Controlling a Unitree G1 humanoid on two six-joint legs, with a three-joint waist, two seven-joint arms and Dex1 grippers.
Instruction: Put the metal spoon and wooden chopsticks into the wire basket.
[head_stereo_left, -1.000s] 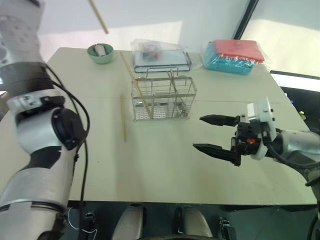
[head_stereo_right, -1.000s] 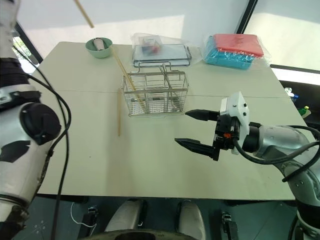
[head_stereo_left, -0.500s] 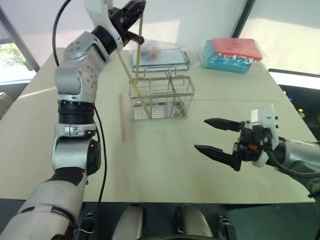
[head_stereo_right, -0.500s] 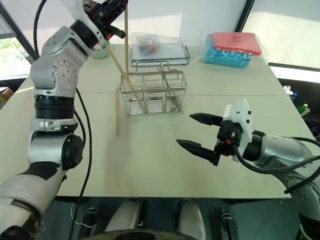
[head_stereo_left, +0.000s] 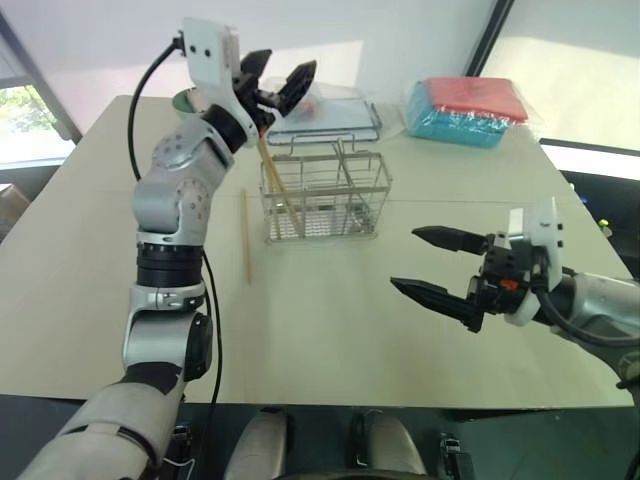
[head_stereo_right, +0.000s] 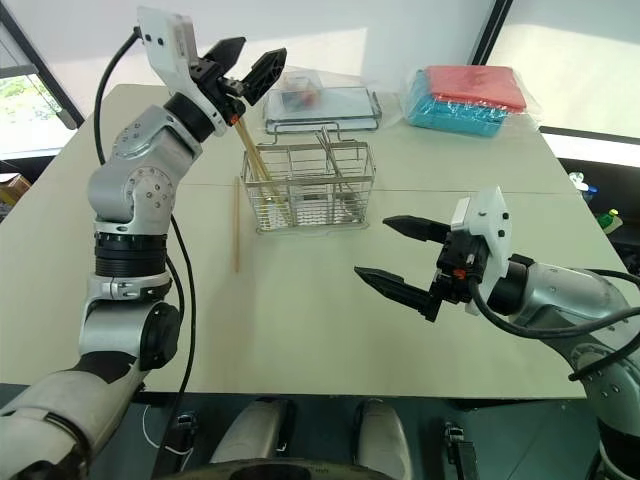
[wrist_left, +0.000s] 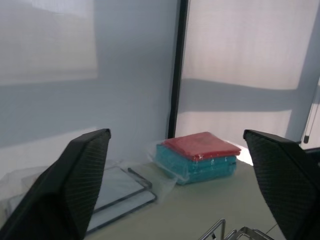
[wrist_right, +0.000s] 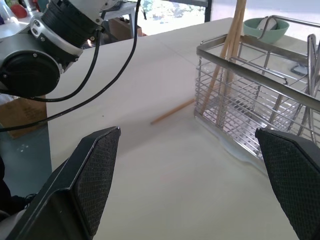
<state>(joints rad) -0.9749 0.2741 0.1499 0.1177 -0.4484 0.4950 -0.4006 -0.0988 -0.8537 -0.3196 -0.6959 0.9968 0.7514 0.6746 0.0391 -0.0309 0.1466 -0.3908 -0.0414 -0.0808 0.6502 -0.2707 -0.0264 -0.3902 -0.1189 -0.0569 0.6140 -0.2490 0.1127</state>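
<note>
Table (head_stereo_left: 330, 350) surface, pale and bare in its near part, carries everything, and the wire basket (head_stereo_left: 323, 196) standing at its middle serves as the marker for the rest. Nearest the camera, on the near right of the basket and well apart from it, the right gripper (head_stereo_left: 430, 263) hangs level above the tabletop with its two black fingers spread wide and nothing between them. Just beside the basket's left side, one of the wooden chopsticks (head_stereo_left: 246, 236) lies flat on the table, running near to far, not touching the wire. Inside the basket, in its left compartment, more of the wooden chopsticks (head_stereo_right: 255, 165) stand leaning, their upper ends poking out above the rim toward the far left. Directly above those upper ends, over the basket's far left corner, the left gripper (head_stereo_left: 277, 83) is raised with its fingers spread apart and empty. Beyond the basket, close behind it, sits a low flat wire tray (head_stereo_left: 325, 120) with plastic-wrapped contents. Farther to the basket's far right lies a wrapped red and teal bundle (head_stereo_left: 468, 111). The metal spoon stands in the basket's right compartment.
</note>
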